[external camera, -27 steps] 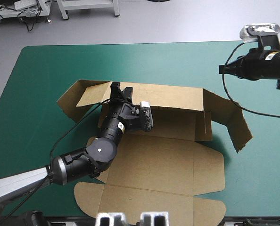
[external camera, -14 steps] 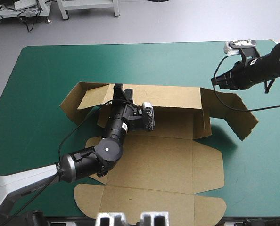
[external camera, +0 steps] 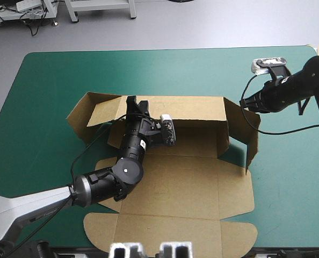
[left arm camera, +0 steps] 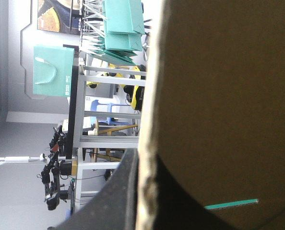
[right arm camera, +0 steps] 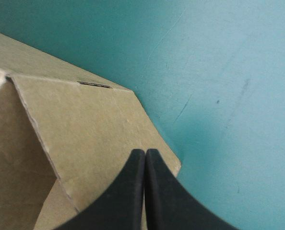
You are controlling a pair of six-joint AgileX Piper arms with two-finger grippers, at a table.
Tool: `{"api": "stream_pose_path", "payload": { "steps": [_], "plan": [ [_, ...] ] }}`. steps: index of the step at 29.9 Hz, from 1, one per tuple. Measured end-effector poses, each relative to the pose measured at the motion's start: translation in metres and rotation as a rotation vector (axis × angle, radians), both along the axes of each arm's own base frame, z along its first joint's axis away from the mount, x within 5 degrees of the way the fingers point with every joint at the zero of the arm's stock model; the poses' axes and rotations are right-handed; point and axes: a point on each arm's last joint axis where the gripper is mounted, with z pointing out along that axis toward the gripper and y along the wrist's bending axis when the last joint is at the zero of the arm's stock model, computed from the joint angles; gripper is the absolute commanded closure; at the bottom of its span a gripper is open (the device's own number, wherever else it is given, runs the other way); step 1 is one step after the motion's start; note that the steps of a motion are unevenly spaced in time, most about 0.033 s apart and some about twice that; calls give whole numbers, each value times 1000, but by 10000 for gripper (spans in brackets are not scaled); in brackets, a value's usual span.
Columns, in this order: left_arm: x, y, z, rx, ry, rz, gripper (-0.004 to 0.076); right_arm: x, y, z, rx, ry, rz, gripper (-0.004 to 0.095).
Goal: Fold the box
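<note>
The brown box [external camera: 181, 177] lies open on the teal-green cover, its back wall [external camera: 175, 110] raised and its lid flat toward the near edge. My left gripper [external camera: 137, 103] is shut on the top edge of that wall. In the left wrist view one black finger [left arm camera: 116, 201] shows beside the board's edge [left arm camera: 149, 120]; the other shows on the edge's other side. My right gripper [external camera: 245, 102] is shut, its tips [right arm camera: 146, 160] against the outer face of the right side flap [right arm camera: 85, 124], which stands nearly upright [external camera: 252, 137].
The left side flap [external camera: 80, 114] splays outward on the cover. The lid's two rounded tabs [external camera: 99, 221] [external camera: 240, 236] reach close to the table's near edge. Teal-green cover [right arm camera: 219, 72] stretches beyond the right flap.
My right arm has swung in from the far right and come down against the right flap. That flap has gone from splayed outward to nearly upright. The left gripper has kept its hold.
</note>
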Motion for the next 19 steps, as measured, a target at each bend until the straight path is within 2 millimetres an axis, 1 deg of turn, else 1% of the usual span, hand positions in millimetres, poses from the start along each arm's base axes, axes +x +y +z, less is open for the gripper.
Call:
{"api": "stream_pose_path", "payload": {
  "steps": [6,10,15,19],
  "plan": [
    [0,1,0,-58,6,27,732,-1,0,-6,-11,14,20,921],
    [0,1,0,-66,9,30,732,-9,4,-23,31,23,50,921],
    [0,0,-1,-66,14,23,732,-29,9,-47,88,-21,54,921],
    [1,-1,-3,-60,19,20,732,-45,14,-57,155,-112,55,921]
  ]
}}
